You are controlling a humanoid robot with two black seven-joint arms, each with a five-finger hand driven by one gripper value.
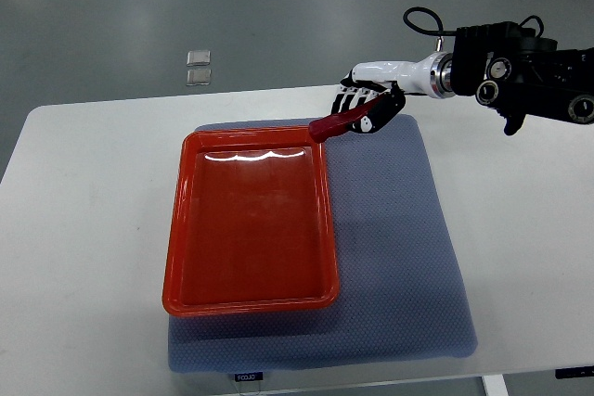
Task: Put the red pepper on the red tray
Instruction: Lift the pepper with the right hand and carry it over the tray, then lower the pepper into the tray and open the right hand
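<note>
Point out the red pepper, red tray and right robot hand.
red pepper (332, 124): top view, middle of its body, sticking out of the hand.
red tray (176, 229): top view, left rim.
right robot hand (369, 107): top view, fingers curled on the pepper.

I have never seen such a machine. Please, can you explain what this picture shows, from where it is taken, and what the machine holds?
One camera looks steeply down from the robot's own side. The black and white arm entering from the right edge ends in the right robot hand, with fingers like a person's. Its fingers are closed on a red pepper, held at the far right corner of an empty red tray. The tray lies on a blue-grey mat on a white table. The left arm is out of view.
</note>
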